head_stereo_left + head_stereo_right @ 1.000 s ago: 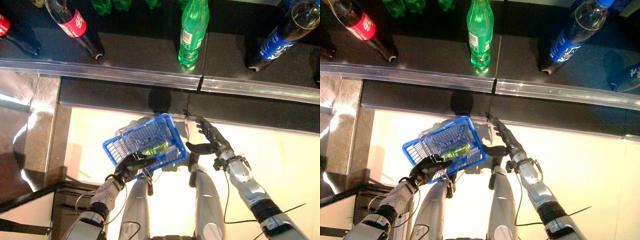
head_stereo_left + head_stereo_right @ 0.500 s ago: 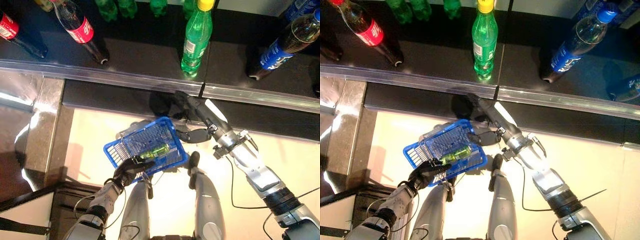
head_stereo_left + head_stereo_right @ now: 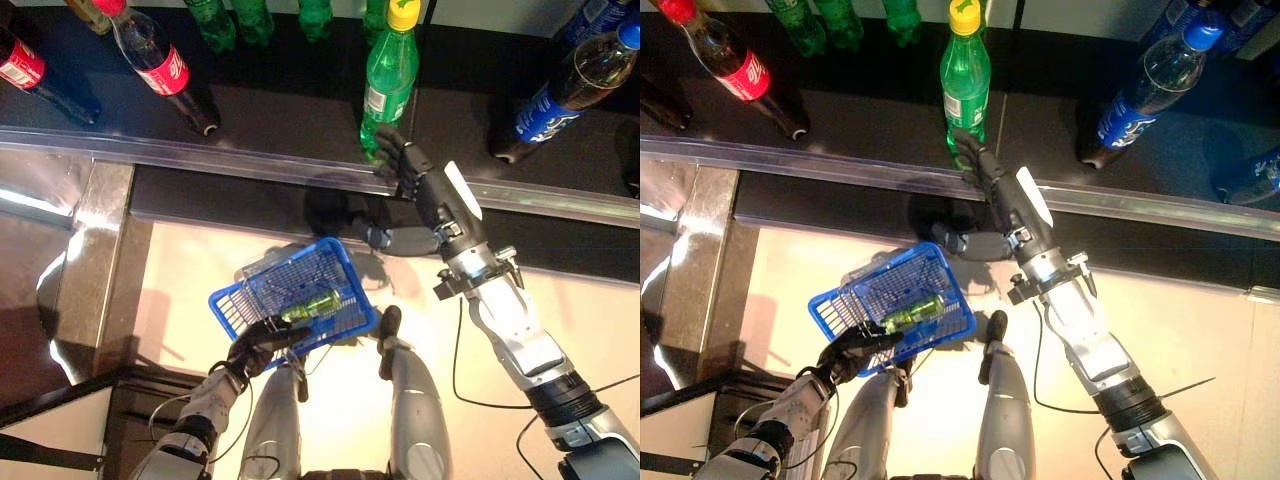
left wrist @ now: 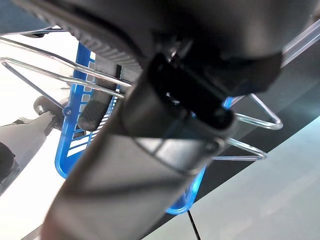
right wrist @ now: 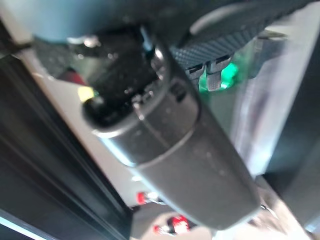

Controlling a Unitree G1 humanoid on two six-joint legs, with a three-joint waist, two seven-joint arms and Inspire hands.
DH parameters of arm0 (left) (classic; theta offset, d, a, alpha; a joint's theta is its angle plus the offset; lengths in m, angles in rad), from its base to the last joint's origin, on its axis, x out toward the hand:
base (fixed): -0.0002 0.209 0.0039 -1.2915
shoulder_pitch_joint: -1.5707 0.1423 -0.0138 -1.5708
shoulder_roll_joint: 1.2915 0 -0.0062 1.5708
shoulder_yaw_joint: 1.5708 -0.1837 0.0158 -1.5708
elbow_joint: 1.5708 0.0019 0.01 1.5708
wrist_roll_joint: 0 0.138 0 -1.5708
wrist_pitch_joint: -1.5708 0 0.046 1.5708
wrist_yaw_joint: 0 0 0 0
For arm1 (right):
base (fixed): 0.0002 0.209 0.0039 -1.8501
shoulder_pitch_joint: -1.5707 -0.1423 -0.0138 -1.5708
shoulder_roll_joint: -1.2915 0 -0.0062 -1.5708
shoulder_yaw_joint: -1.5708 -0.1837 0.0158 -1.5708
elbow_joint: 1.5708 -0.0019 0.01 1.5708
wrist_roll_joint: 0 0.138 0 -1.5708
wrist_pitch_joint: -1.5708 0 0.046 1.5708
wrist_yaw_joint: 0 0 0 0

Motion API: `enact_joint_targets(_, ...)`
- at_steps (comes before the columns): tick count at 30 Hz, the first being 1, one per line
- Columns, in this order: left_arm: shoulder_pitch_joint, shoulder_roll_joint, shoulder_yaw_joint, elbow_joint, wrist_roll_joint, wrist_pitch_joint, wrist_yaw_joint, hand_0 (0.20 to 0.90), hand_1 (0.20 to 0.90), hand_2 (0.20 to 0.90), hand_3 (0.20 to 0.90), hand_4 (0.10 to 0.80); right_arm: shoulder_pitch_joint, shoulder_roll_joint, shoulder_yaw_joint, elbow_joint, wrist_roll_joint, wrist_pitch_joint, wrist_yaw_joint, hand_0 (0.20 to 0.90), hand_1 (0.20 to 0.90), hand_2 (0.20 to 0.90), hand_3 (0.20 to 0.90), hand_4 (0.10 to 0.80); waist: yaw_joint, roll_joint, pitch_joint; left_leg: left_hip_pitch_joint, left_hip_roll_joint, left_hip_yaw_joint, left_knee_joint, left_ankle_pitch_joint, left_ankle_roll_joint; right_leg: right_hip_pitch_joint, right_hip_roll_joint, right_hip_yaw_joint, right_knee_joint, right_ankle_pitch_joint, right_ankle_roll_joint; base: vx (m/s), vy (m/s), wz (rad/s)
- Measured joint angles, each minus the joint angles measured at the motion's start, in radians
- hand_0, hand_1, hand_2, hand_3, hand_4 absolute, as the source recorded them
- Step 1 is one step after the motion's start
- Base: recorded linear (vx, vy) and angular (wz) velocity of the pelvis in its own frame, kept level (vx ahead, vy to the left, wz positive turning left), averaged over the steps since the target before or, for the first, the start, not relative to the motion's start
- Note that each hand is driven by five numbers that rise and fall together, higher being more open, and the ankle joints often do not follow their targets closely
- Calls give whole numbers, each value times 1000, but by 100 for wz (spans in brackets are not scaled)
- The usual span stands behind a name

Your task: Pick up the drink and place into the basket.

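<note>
A green bottle with a yellow cap [image 3: 388,75] stands near the front edge of the dark shelf. My right hand [image 3: 418,180] reaches up to it, open, with straight fingers at the bottle's base and the thumb spread below. The bottle shows green past the fingers in the right wrist view [image 5: 227,75]. My left hand [image 3: 262,340] is shut on the thin wire handles [image 4: 250,120] of the blue basket [image 3: 240,300], held up in front, low and left of the right hand. A small green drink [image 3: 310,303] lies inside the basket.
Red-labelled cola bottles [image 3: 160,60] stand at the shelf's left, a blue-labelled bottle [image 3: 560,85] at its right, and more green bottles [image 3: 230,15] at the back. A clear plastic strip [image 3: 250,160] runs along the shelf's front. A metal post [image 3: 90,250] stands at the left.
My right hand has risen from beside the basket to the shelf edge, its fingers now at the green bottle's base. The basket stays held in about the same place.
</note>
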Motion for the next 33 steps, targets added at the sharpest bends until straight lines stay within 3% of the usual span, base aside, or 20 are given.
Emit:
enact_joint_targets(22, 4, -20, 0, 1, 5, 3, -1, 300, 300, 300, 200, 100, -4, 7, -69, 0, 70, -27, -152, 900, 900, 900, 900, 800, 23, 23, 12, 52, 6, 0, -17, 5, -8, 42, 1, -5, 0, -6, -4, 9, 1, 0)
enact_joint_targets(33, 4, -21, 0, -7, 7, 10, -1, 300, 300, 300, 200, 100, -104, 6, -69, 43, 84, -10, -164, 900, 900, 900, 900, 800, 35, 24, 13, 50, 10, -3, -13, 5, -8, 48, 1, -9, -1, -8, -6, 5, -7, 0)
